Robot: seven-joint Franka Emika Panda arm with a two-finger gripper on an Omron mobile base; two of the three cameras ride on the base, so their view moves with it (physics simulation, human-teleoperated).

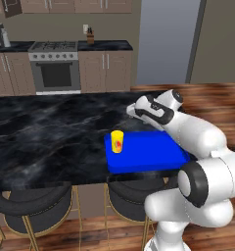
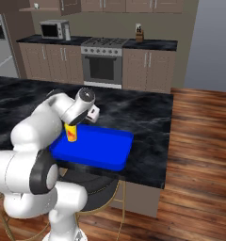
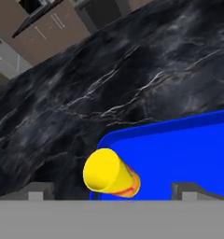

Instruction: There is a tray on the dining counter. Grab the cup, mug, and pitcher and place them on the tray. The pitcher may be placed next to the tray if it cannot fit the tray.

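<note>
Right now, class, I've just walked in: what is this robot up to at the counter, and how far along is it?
The white robot arm is loading drinkware onto a blue tray on the dark marble dining counter. The yellow cup already stands upright on the tray, near its left corner. The gripper is open and empty, hovering above the cup on the tray. Behind the counter is a stove. Judging by this, the cup step looks done and the arm seems free for the next item.
</note>
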